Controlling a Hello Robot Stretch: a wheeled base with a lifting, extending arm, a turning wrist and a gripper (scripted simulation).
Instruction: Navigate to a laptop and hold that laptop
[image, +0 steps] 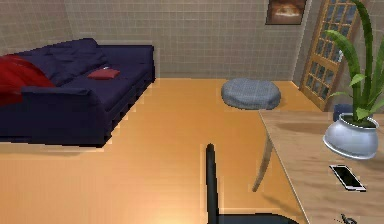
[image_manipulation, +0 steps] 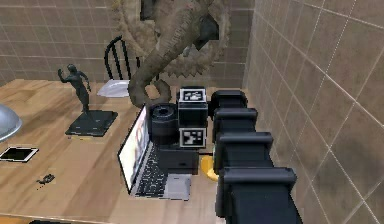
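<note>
Arm side view: we stand alongside a wooden worktop (image_manipulation: 85, 172) with the arm (image_manipulation: 245, 160) reaching over it. The end effector (image_manipulation: 158, 122) is at the raised lid of a laptop (image_manipulation: 150, 165), which sits toward the worktop's right-hand end in this view, its keyboard facing the arm. We cannot tell whether the fingers stand apart or together, nor whether they hold anything, since the laptop rests on the worktop right at them. A dark figurine (image_manipulation: 80, 92) on a flat base stands left of the laptop, and a phone (image_manipulation: 18, 154) lies farther left. An elephant-like sculpture (image_manipulation: 170, 40) looms beyond, against the tiled wall. Forward view: a navy sofa (image: 70, 90), a grey floor cushion (image: 250, 93) and a potted plant (image: 355, 125) on the worktop's corner. We judge the navigation done and the grasp now in hand. The next move calls for a sure grip on the lid or body, then a lift clear of the worktop without tipping the laptop or brushing the figurine.
</note>
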